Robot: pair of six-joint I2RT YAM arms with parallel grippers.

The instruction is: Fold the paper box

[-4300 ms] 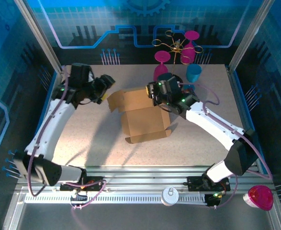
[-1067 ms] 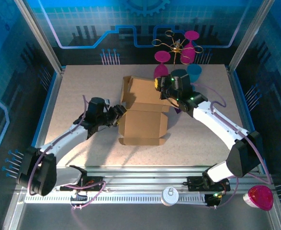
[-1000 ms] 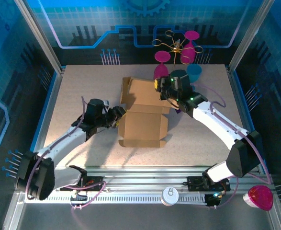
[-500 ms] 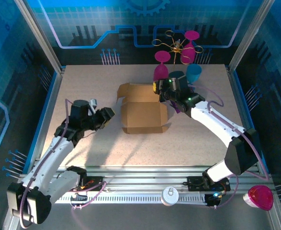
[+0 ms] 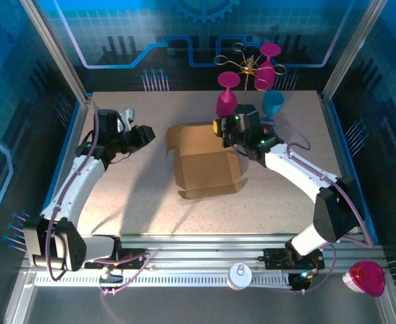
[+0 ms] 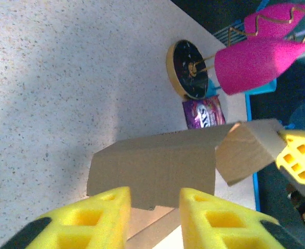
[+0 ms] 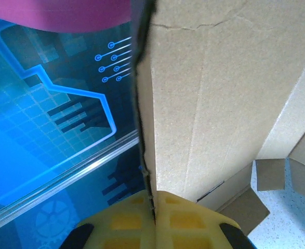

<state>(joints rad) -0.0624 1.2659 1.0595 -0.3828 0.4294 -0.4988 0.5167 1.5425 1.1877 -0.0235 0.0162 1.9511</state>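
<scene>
The paper box (image 5: pixel 204 172) is brown cardboard, partly folded, lying mid-table with its back panel and left flap raised. My right gripper (image 5: pixel 220 128) is at the box's back right corner. In the right wrist view it (image 7: pixel 153 207) is shut on the edge of a cardboard panel (image 7: pixel 214 93). My left gripper (image 5: pixel 144 134) hovers to the left of the box, apart from it. In the left wrist view its yellow fingers (image 6: pixel 110 218) stand open (image 6: pixel 155 210) with a gap and nothing between them. The box's side (image 6: pixel 157 166) lies beyond them.
Pink goblets (image 5: pixel 228 94) on a gold stand (image 5: pixel 248 66) and a blue cup (image 5: pixel 273 102) crowd the back right behind the box. A purple snack packet (image 6: pixel 204 113) lies next to the stand's black base (image 6: pixel 187 70). A pink object (image 5: pixel 368 278) sits off the table, front right.
My left gripper has left the box's left side and swung back and left, its jaws narrowing. The box's raised back panel has come lower. The right gripper still holds its panel.
</scene>
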